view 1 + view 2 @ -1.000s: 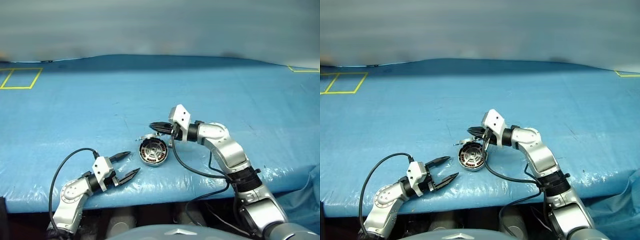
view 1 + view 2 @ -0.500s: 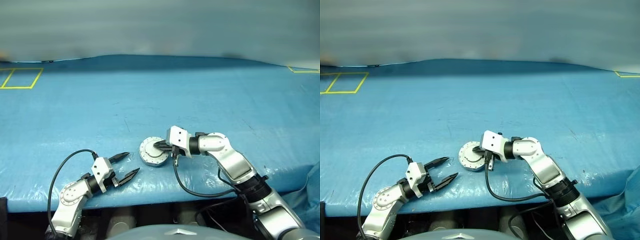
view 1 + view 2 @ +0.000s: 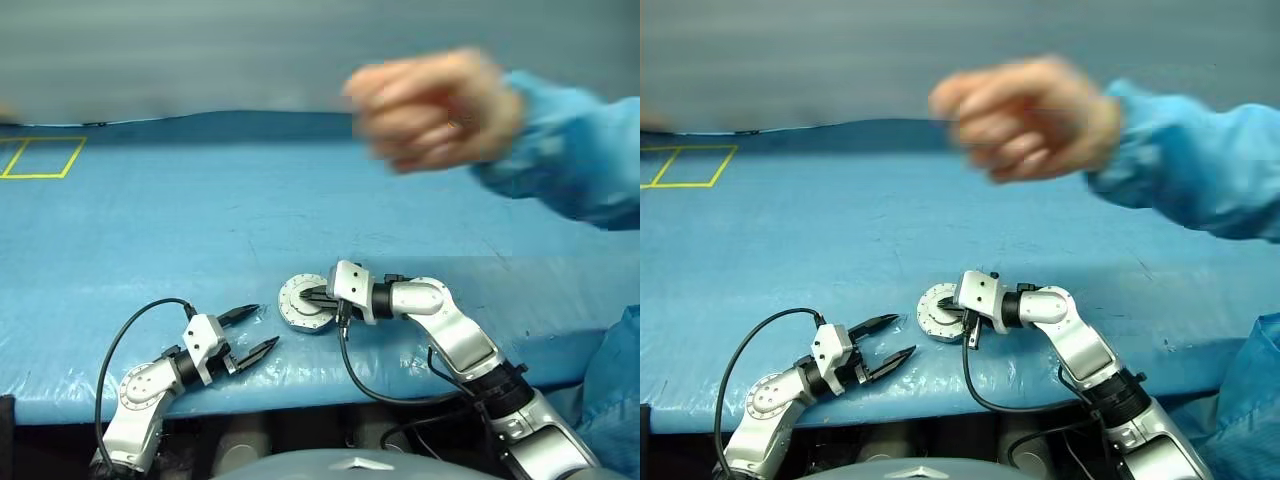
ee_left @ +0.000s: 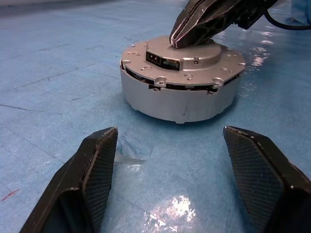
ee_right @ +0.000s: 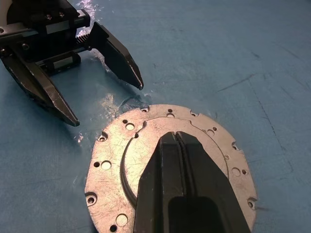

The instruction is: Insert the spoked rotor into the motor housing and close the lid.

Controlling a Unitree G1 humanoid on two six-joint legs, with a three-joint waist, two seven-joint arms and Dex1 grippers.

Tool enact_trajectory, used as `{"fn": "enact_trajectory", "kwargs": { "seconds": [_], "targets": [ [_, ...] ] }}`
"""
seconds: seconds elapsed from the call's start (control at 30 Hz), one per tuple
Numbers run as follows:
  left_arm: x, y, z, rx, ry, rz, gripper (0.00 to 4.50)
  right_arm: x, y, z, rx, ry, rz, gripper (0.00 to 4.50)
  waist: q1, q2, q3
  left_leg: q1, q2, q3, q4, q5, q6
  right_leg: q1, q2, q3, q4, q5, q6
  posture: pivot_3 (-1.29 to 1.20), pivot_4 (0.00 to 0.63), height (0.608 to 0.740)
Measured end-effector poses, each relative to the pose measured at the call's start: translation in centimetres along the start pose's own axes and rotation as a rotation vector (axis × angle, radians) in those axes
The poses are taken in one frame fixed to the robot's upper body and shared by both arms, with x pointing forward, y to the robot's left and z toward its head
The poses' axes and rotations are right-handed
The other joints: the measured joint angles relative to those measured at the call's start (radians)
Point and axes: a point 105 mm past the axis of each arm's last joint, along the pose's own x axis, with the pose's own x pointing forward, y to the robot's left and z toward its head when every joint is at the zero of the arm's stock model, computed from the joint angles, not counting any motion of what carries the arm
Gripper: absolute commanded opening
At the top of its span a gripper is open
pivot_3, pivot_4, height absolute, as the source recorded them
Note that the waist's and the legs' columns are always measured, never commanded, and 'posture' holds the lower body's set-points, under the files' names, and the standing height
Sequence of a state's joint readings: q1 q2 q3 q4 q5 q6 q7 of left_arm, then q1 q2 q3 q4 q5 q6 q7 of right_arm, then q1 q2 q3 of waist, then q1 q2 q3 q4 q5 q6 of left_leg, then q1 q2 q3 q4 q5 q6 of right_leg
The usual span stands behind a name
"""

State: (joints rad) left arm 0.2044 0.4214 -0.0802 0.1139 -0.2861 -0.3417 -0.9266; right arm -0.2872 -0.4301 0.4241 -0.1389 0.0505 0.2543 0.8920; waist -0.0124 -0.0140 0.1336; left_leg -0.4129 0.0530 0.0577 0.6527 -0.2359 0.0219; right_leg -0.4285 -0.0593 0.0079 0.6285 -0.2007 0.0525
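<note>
the motor housing (image 4: 181,94) sits near the front edge of the blue bench (image 3: 150,220), its lid (image 5: 160,160) closed flat on top. the right gripper (image 5: 176,137), fingers pressed together and grasping nothing, rests its tips on the lid's raised centre. the left gripper (image 3: 250,332) stands released just beside the housing, while a person's hand (image 3: 430,110) hovers above the bench.

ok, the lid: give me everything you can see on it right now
The lid is a round, dull silver-grey metal disc with a raised centre circle and small holes around its rim. It lies flat, outer face up, closed on the motor housing, with a thin dark seam showing between them. The right gripper has its fingers together, tips pressed on the raised centre. The left gripper stands open beside it on the blue cover, not touching.
</note>
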Motion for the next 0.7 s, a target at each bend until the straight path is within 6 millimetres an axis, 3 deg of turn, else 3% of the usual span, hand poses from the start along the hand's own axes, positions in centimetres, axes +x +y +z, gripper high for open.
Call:
{"fn": "enact_trajectory", "kwargs": {
  "seconds": [0.3, 0.7],
  "targets": [
    [0.11, 0.13, -0.05, -0.001, -0.001, 0.002, 3.69, 0.12, 0.13, 0.06, 0.027, -0.010, 0.008, 3.48, 0.000, 0.000, 0.000, 0.000, 0.000, 0.000, 0.000, 0.000, 0.000, 0.000, 0.000, 0.000, 0.000, 0.000, 0.000, 0.00, 0.150, 0.740],
    [0.22, 0.16, -0.05, 0.007, -0.013, 0.000, 3.69, -0.02, 0.29, -0.54, 0.117, -0.021, 0.007, 3.48, 0.001, 0.000, 0.000, -0.001, -0.001, 0.000, 0.000, 0.000, 0.000, 0.000, 0.000, 0.000, 0.000, 0.001, -0.002, 0.00, 0.150, 0.740]
  ]
}}
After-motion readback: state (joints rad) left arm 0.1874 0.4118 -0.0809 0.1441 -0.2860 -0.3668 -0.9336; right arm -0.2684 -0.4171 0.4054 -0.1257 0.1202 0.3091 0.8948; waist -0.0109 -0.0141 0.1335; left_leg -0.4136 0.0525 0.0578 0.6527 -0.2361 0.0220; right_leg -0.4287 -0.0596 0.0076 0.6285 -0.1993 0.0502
